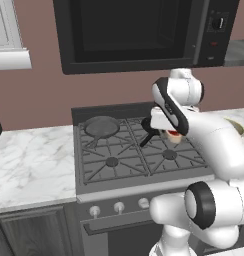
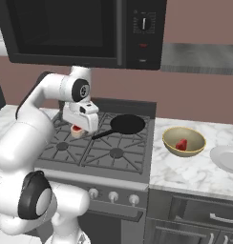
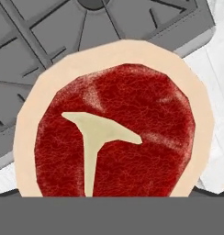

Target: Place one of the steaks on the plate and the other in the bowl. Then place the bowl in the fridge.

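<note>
One steak (image 3: pixel 114 137), red with a pale tan rim, is held above the stove grate (image 3: pixel 36 50) and looms large in the hand view. From the base views this steak (image 2: pixel 77 132) (image 1: pixel 174 136) peeks out just under my hand. My gripper (image 2: pixel 80 127) (image 1: pixel 169 129) holds it, its jaws closed on the steak. The other steak (image 2: pixel 181 144) rests inside the tan bowl (image 2: pixel 171 136) on the marble counter right of the stove. The light-grey plate (image 2: pixel 227 160) sits at the far right with nothing on it. The fridge is out of view.
A black frying pan (image 2: pixel 128 124) sits on the rear right burner, its handle pointing toward my hand. A grey pan (image 1: pixel 101 126) occupies the rear left burner. A black microwave (image 2: pixel 80 28) hangs over the stove. Marble counter (image 1: pixel 29 160) extends to the left.
</note>
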{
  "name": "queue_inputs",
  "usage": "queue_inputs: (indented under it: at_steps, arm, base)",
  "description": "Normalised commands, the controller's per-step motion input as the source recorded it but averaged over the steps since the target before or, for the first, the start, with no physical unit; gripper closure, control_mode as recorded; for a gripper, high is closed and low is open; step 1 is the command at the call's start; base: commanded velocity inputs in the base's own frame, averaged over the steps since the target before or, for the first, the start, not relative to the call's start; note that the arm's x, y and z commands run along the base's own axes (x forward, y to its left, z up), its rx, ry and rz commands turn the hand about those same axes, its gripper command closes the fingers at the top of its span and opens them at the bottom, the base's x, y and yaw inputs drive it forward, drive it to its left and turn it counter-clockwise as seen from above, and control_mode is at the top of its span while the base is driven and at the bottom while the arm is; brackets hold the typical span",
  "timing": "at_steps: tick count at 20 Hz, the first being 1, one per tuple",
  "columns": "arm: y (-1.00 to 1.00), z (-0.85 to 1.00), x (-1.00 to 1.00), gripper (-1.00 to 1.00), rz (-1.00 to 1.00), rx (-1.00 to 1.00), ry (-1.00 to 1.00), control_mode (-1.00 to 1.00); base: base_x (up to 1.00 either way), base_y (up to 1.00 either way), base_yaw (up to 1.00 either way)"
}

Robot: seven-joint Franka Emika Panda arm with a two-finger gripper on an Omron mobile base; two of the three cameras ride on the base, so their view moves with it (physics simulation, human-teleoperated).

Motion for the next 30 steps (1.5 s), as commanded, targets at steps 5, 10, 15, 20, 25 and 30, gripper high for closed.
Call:
queue_inputs:
  at_steps: [5, 10, 15, 20, 25, 30]
  arm:
    - [-0.3, -0.46, -0.26, 1.0, -0.18, -0.23, 0.12, -1.0]
    - [-0.02, -0.02, -0.08, 1.0, -0.02, 0.0, 0.0, -1.0]
    - [-0.06, 0.0, -0.05, 1.0, -0.02, 0.0, 0.0, 1.0]
    - [0.0, 0.0, 0.0, 1.0, 0.0, 0.0, 0.0, 1.0]
    - [0.0, 0.0, 0.0, 1.0, 0.0, 0.0, 0.0, 1.0]
    - [0.0, 0.0, 0.0, 1.0, 0.0, 0.0, 0.0, 1.0]
  base:
    - [0.0, 0.0, 0.0]
    - [0.0, 0.0, 0.0]
    - [-0.07, -0.23, -0.02]
    - [-0.1, -0.96, -0.02]
    - [0.0, -0.98, -0.04]
    - [0.0, -0.87, -0.03]
